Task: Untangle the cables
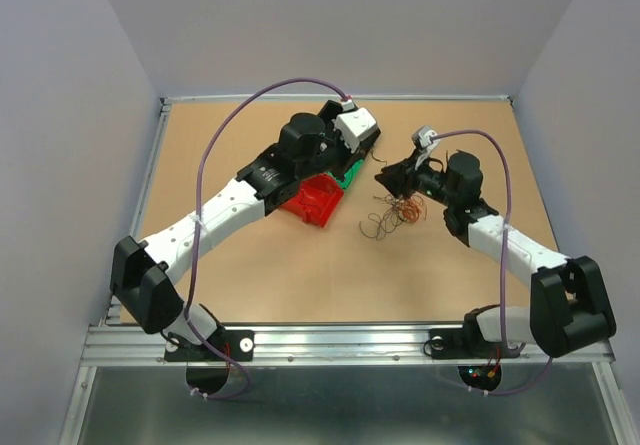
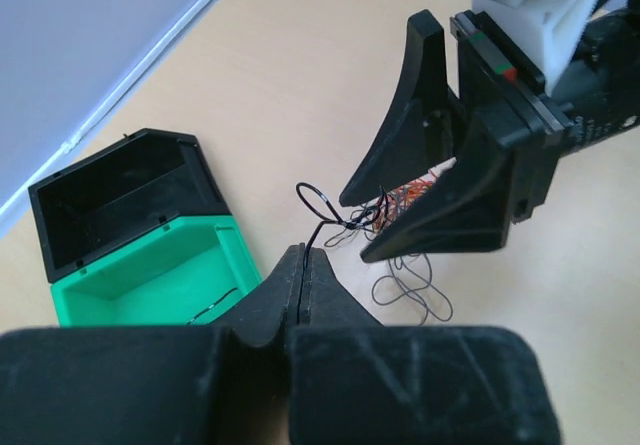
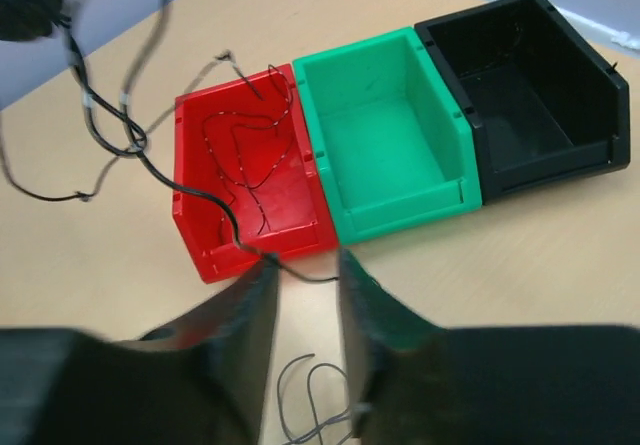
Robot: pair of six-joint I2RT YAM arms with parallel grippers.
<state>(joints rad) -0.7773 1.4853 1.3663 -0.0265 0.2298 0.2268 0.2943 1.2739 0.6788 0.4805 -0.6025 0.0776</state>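
**A:** Looking for room first: where are the edges?

**B:** Grey walls (image 1: 330, 25) close the table (image 1: 300, 285) on the left, far and right sides, and a metal rail (image 1: 340, 343) runs along the near edge. The widest open stretch of board lies between the two arms, nearer than the clump. Left of the clump, a red bin (image 3: 200, 235), a green bin (image 3: 400, 215) and a black bin (image 3: 550, 170) sit in a row, each touching the next. From above, the left arm covers most of them.

**A:** And the cables?

**B:** The cables (image 1: 393, 213) lie on the board a little right of centre, near the red bin but apart from it. They are hair-thin and curly, with loose dark loops at the fringe and orange-brown strands bunched in the middle. One thin dark wire (image 3: 250, 155) lies inside the red bin.

**A:** Fingers?

**B:** The left gripper (image 2: 303, 265) is clenched tip to tip on a dark strand (image 2: 318, 227), which rises from the tips and loops toward the other hand. The right gripper (image 3: 305, 265) has a clear gap between its fingers. It is held well above the table, and a thin dark wire crosses the gap unpinched.
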